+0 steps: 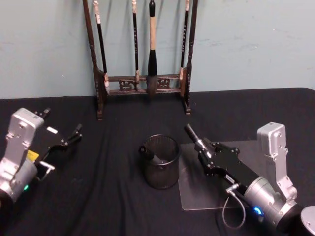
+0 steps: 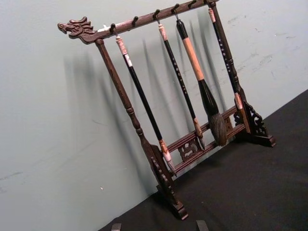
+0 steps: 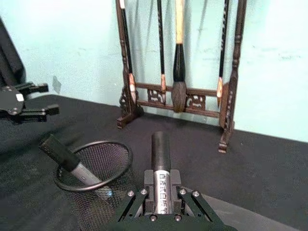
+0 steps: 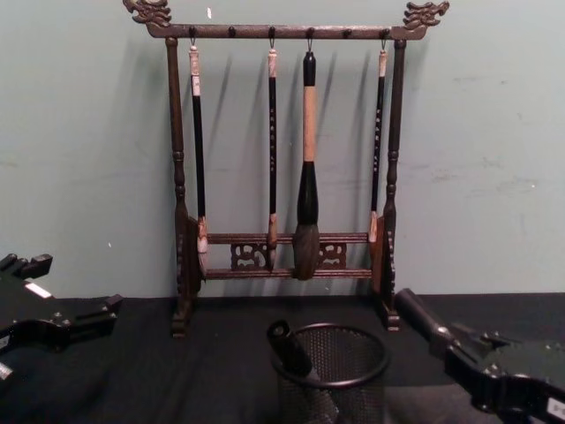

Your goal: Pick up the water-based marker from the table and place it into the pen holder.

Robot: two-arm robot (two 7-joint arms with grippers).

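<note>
A water-based marker (image 1: 193,133) with a black cap and a silver printed barrel (image 3: 160,154) sticks out of my right gripper (image 1: 204,147), which is shut on it. It hangs just right of the pen holder (image 1: 161,167), cap end pointing past it toward the brush rack at the back. The pen holder (image 3: 110,159) is a round black mesh cup at table centre. Another black-capped marker (image 3: 65,156) leans inside it against the left rim (image 4: 287,346). My left gripper (image 1: 63,121) stands open at the far left, nothing between its fingers.
A tall dark wooden brush rack (image 1: 142,83) with several hanging brushes stands at the back against the wall (image 2: 192,139). A clear plastic sheet (image 1: 206,191) lies on the black tablecloth under my right arm.
</note>
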